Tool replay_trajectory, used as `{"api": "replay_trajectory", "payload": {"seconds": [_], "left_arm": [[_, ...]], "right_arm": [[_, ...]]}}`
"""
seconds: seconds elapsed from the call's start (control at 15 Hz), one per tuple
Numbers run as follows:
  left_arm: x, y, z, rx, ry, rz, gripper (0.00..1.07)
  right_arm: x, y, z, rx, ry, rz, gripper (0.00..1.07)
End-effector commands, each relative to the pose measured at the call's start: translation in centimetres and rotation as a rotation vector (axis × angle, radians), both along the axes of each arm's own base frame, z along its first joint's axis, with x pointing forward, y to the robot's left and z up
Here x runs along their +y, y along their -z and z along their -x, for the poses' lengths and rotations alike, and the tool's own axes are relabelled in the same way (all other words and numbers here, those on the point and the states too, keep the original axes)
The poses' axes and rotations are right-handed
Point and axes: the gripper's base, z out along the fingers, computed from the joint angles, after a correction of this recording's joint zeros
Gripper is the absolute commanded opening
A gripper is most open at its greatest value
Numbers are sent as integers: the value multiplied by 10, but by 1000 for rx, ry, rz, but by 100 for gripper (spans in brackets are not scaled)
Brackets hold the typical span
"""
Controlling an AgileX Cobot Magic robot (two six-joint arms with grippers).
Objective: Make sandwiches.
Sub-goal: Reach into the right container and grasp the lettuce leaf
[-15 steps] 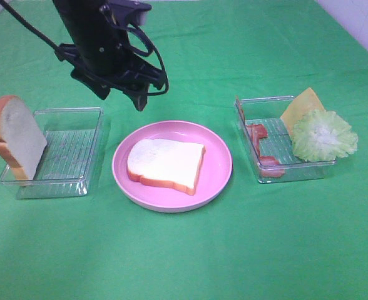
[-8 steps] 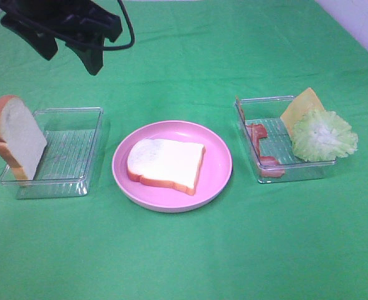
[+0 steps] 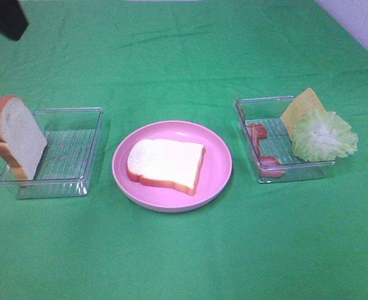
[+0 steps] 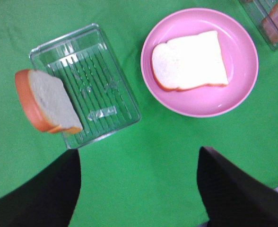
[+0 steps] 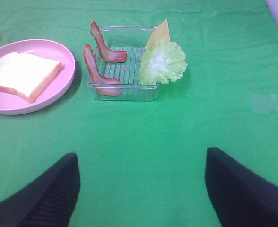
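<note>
Closest in, just bare green cloth (image 3: 184, 262). Next, in the middle, a round pink plate (image 3: 218, 169) with one bread slice (image 3: 165, 164) lying flat on it. Nothing on top of that slice yet. To the left of the plate, a clear bread tray (image 3: 71, 150), with a second bread slice (image 3: 15, 137) leaning up at its outer end. To the right, a clear food tray (image 3: 296, 170) holding red bacon strips (image 3: 257, 140), a frilly green lettuce leaf (image 3: 323, 134) resting on its rim, and a yellow cheese slice (image 3: 300, 106) propped up just behind the lettuce. Far off in the back left corner, a dark bit of the left arm (image 3: 5, 15).

Left gripper (image 4: 138, 156) up high over the cloth, spread wide, holding nothing. Right gripper (image 5: 140, 155) the same: spread wide, empty, well apart from the food tray.

Looks like step one done, bottom bread down, fillings waiting. Next job, most likely: reach into the food tray, pinch one filling softly, maybe the lettuce, lift, and lay it flat on the plate's bread
</note>
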Motion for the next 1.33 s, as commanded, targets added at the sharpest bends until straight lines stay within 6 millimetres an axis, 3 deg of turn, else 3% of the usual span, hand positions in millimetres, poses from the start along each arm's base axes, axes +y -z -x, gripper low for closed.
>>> {"api": "replay_trajectory", "payload": {"seconds": [0.07, 0.13, 0.47, 0.8, 1.0, 1.13, 1.33], "left_arm": [[26, 9, 46, 63, -39, -3, 67], [46, 23, 79, 57, -40, 2, 67], [85, 54, 145, -58, 14, 34, 67], [105, 76, 174, -331, 44, 130, 67], [116, 99, 192, -286, 73, 66, 67], [119, 113, 197, -279, 73, 64, 67], [125, 116, 208, -393, 73, 126, 67]], "right_arm": [[0, 0, 2, -23, -1, 5, 71], [0, 0, 2, -23, -1, 5, 71], [0, 0, 2, -23, -1, 5, 71], [0, 0, 2, -24, 3, 10, 71], [-4, -2, -6, 18, 29, 44, 71], [-7, -6, -16, 49, 53, 60, 71], [-8, -22, -51, -15, 79, 34, 71]]}}
